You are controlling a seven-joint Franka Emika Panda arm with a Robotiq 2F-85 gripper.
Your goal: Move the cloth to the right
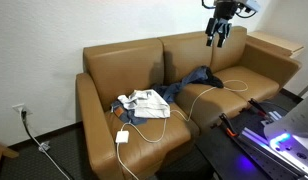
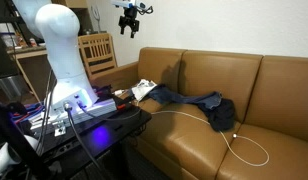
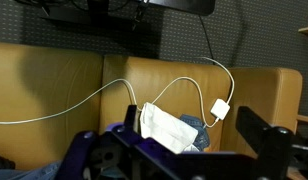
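Note:
A white cloth [image 1: 144,103] lies crumpled on a seat of the brown leather sofa [image 1: 104,62], partly over a blue denim garment [image 1: 194,82]. Both also show in an exterior view, the cloth [image 2: 144,90] near the sofa's end and the garment [image 2: 192,99] beside it. My gripper [image 1: 218,35] hangs high in the air above the sofa back, far from the cloth, and shows in the exterior view too [image 2: 131,22]. In the wrist view the gripper [image 3: 169,152] is open and empty, with the cloth [image 3: 166,127] seen far below between its fingers.
A white cable [image 1: 199,97] runs across the seats to a white charger [image 1: 122,137], seen in the wrist view too [image 3: 220,110]. A dark bundle [image 2: 222,113] lies at the garment's end. A stand with cables and blue light [image 2: 79,110] is in front of the sofa.

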